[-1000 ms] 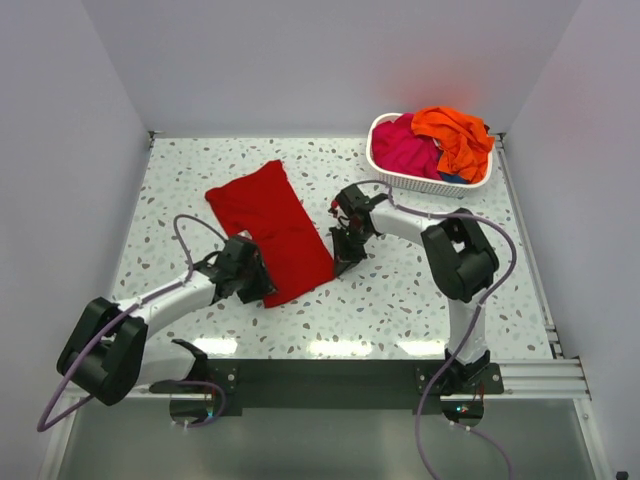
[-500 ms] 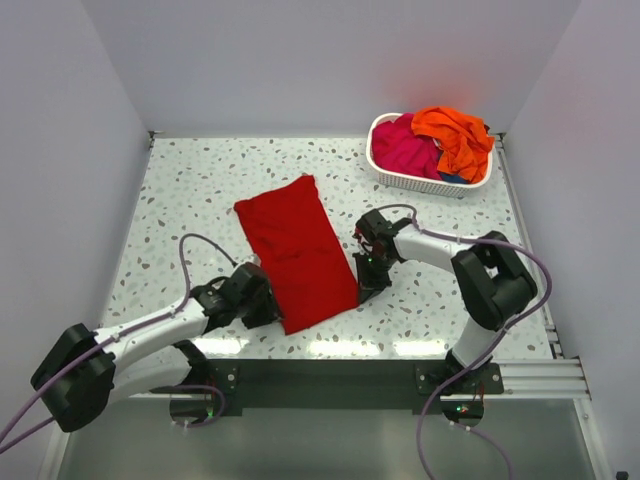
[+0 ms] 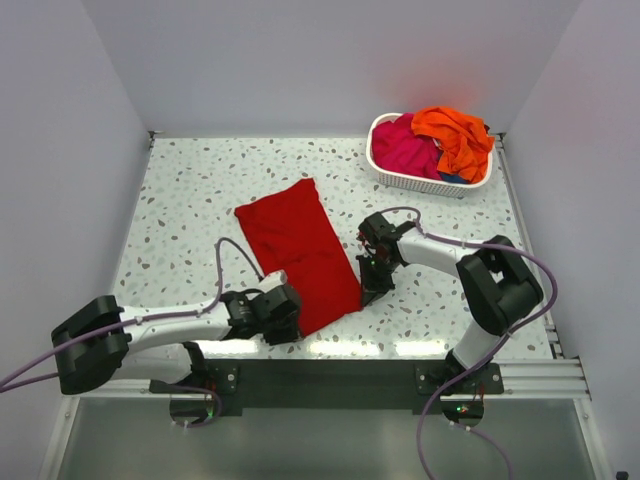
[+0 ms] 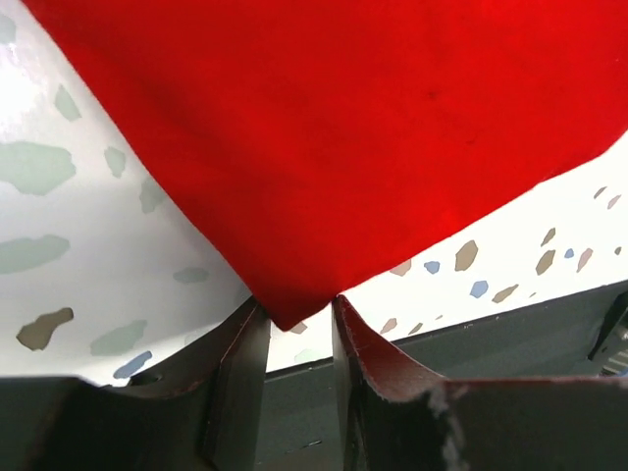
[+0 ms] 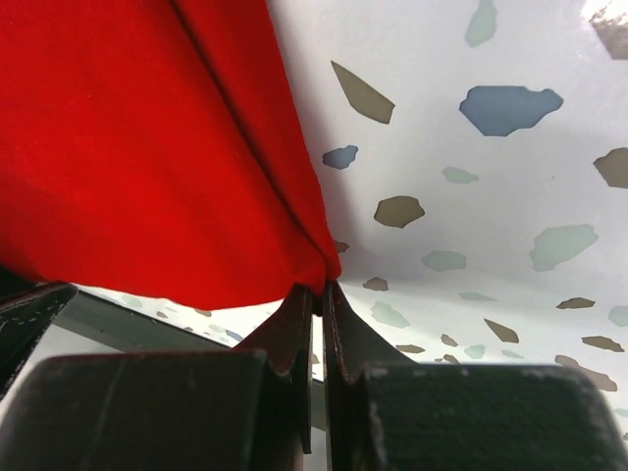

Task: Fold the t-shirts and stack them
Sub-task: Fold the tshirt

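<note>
Left gripper (image 4: 297,306) still part open around one corner of deep red t-shirt (image 3: 300,250); right gripper (image 5: 319,287) pinched shut on another; cloth spreads ahead of both.

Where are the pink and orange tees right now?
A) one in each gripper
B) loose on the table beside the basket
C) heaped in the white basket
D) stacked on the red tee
C: the magenta tee and the orange tee both lie heaped inside the white basket at the far right of the table, while only the red tee is out on the tabletop.
</note>
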Motion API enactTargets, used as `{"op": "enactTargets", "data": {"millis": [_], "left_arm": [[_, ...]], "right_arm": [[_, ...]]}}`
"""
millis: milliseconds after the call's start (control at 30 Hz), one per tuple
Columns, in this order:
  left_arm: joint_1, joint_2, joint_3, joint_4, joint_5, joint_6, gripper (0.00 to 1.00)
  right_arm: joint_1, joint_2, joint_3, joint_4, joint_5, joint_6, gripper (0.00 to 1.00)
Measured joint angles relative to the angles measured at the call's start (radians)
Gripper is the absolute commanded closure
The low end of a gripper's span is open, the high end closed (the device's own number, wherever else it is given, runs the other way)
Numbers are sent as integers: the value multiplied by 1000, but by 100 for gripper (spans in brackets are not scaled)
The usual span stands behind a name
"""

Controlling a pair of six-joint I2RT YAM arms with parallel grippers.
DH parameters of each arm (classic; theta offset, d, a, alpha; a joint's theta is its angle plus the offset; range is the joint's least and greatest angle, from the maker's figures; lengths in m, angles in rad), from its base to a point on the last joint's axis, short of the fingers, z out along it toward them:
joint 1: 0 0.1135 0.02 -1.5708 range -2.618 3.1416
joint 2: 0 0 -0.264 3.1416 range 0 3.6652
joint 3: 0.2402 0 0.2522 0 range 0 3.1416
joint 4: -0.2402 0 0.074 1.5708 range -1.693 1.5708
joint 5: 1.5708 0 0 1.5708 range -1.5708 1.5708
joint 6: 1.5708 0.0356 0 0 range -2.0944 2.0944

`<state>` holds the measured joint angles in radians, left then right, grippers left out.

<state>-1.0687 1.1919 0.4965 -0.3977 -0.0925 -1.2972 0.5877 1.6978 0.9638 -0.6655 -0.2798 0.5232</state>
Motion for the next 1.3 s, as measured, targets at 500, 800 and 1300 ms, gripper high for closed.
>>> {"op": "enactTargets", "data": {"millis": [500,800,1300], "left_arm": [[-47,-13,15,-113,-60,-116,68],[-52,7,31,-111,-73,-105,67],[-52,43,31,-39,-94,-74,100]], "right_arm": [[0,-1,2,0,1,0,100],[0,-1,3,0,1,0,100],[0,-1,3,0,1,-2,100]]}}
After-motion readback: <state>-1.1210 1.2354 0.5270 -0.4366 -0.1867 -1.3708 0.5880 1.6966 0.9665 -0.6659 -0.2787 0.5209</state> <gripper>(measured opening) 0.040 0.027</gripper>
